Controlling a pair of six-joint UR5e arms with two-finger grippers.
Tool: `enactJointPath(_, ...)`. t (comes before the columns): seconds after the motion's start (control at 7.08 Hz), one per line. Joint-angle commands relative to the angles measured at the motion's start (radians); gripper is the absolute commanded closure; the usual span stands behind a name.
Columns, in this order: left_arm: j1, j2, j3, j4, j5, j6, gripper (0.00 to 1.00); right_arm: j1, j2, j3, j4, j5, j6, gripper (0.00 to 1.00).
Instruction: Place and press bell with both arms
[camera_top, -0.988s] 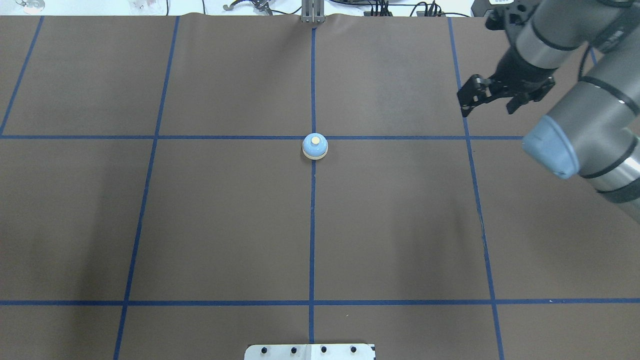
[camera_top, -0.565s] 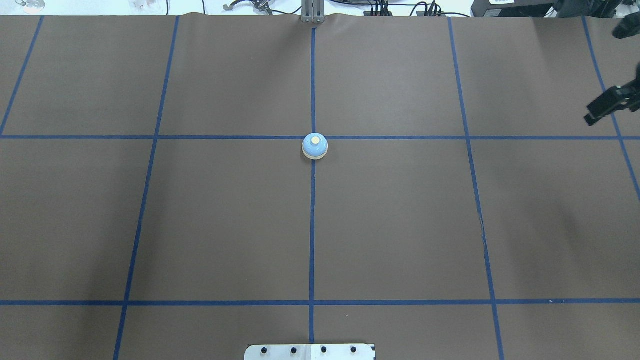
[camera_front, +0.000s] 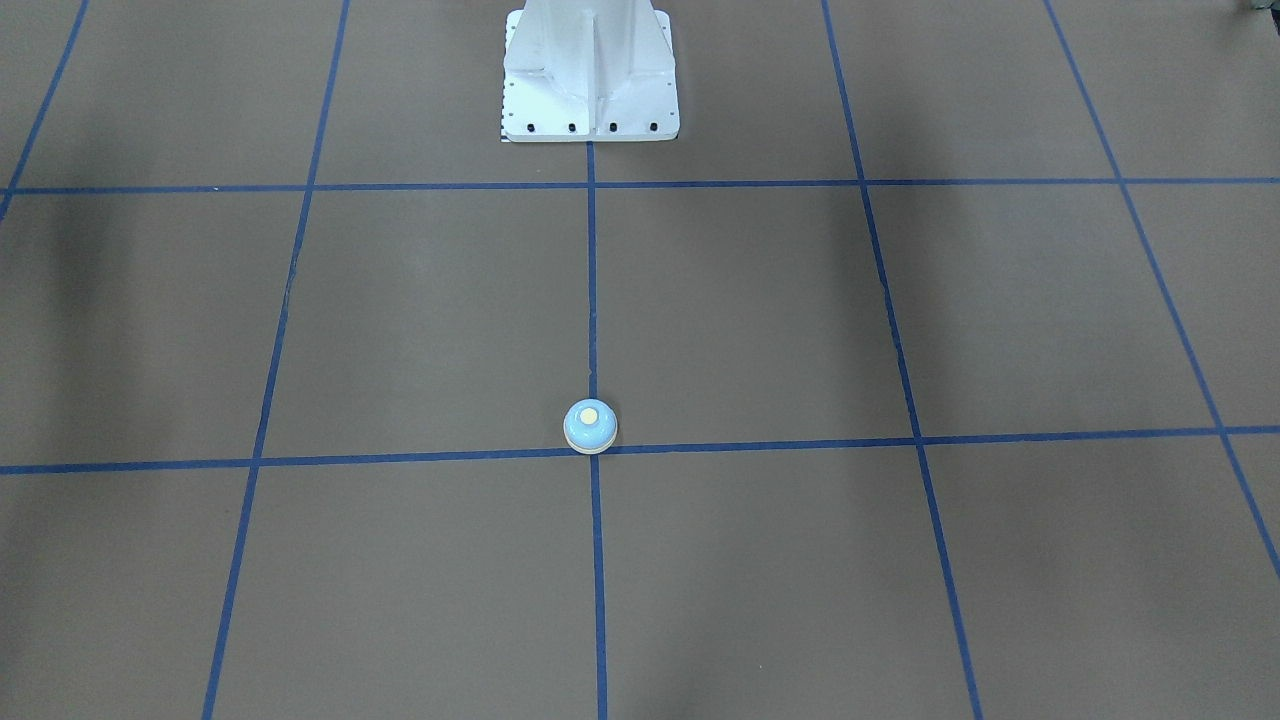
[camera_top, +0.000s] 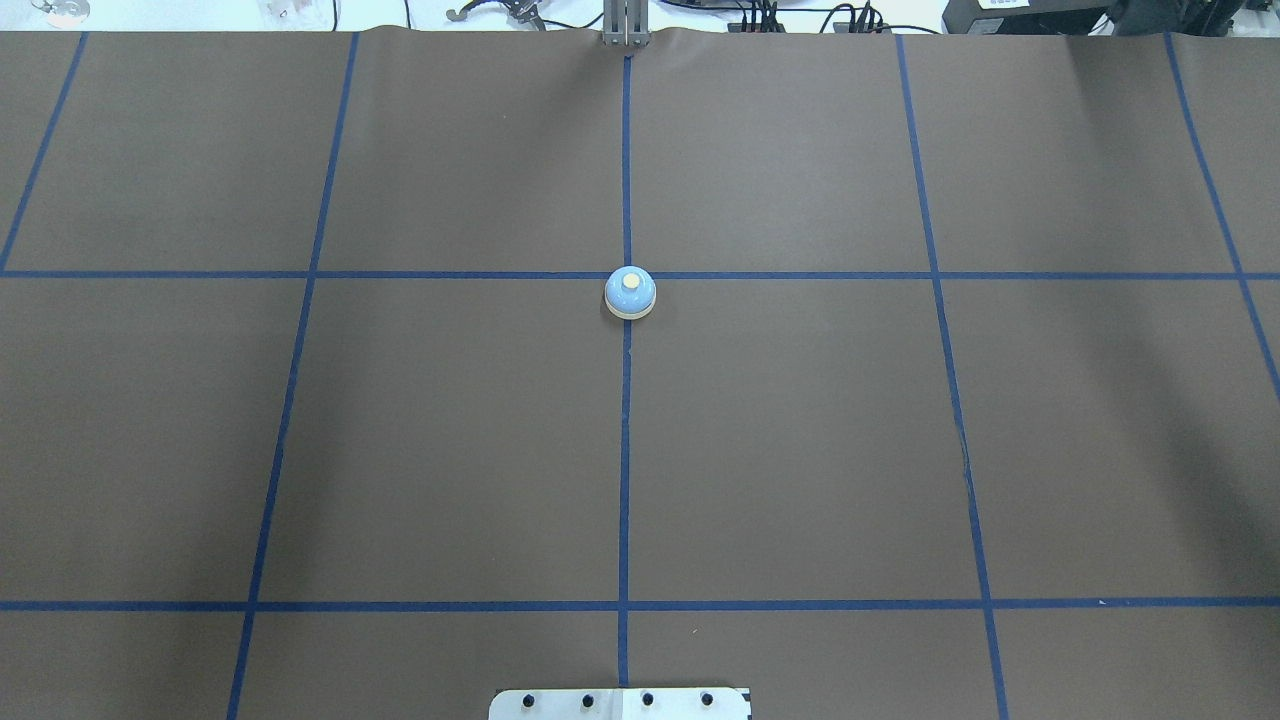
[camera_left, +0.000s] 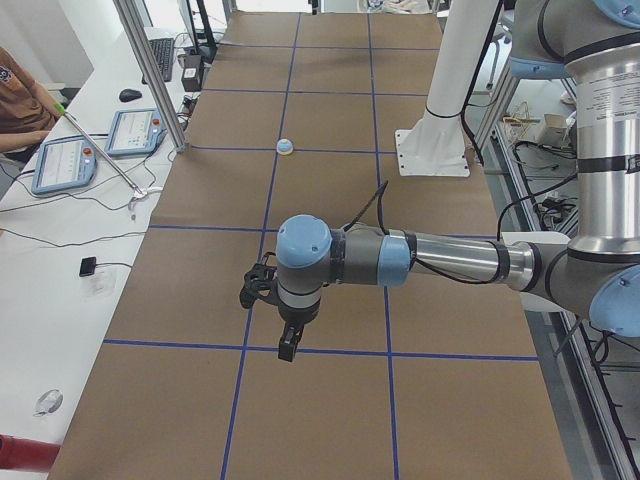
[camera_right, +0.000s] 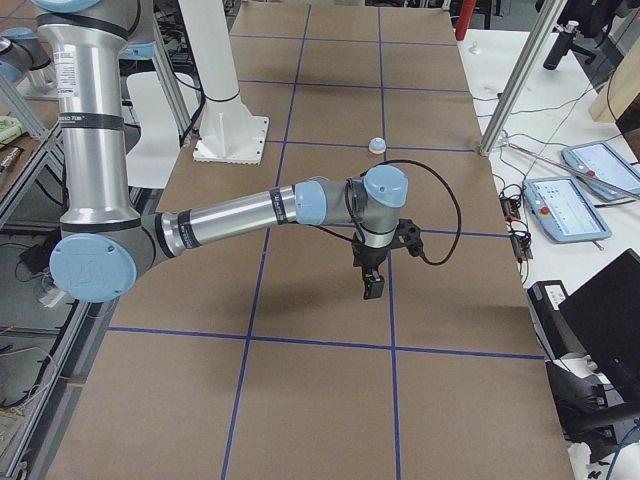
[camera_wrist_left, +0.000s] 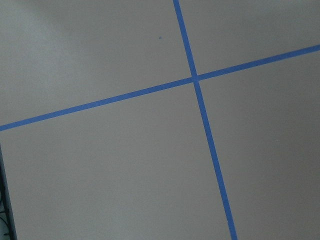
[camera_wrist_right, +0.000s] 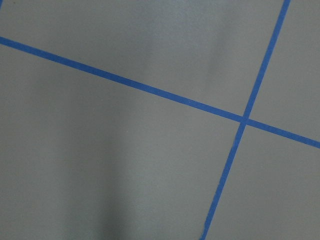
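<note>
The light-blue bell (camera_top: 630, 293) with its cream button stands upright on the brown mat, just near of a blue tape crossing at the table's middle. It also shows in the front view (camera_front: 590, 426), the left side view (camera_left: 286, 147) and the right side view (camera_right: 377, 146). Nothing touches it. My left gripper (camera_left: 272, 318) hangs over the mat far from the bell, seen only in the left side view. My right gripper (camera_right: 375, 280) hangs likewise at the other end, seen in the right side view. I cannot tell if either is open or shut. Both wrist views show mat and tape, the left one also the table's edge and cables beyond it.
The white bolted pedestal (camera_front: 590, 75) stands at the robot's side of the table. Blue tape lines grid the brown mat (camera_top: 800, 450). Aluminium frame posts (camera_left: 150, 70) and operator tablets (camera_left: 62, 165) sit along the far side. A person's arm (camera_left: 15, 100) shows there.
My right arm and gripper have swung out of the overhead view past its right edge. The bell has not moved.
</note>
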Motion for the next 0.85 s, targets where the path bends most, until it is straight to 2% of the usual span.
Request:
enactJointPath(0.0,0.0,0.0,0.003,0.001,-0.001,0.0,0.0,0.098,-0.028,-0.056,0.0,0.036,-0.006,0.0)
enactJointPath(0.14,0.001,0.0,0.013,0.001,-0.001,-0.005,0.0,0.109,-0.045,-0.072,-0.001,0.085,-0.009,0.0)
enactJointPath(0.71,0.003,0.008,0.026,0.001,-0.004,-0.043,0.0,0.109,-0.058,-0.098,0.0,0.102,-0.003,0.0)
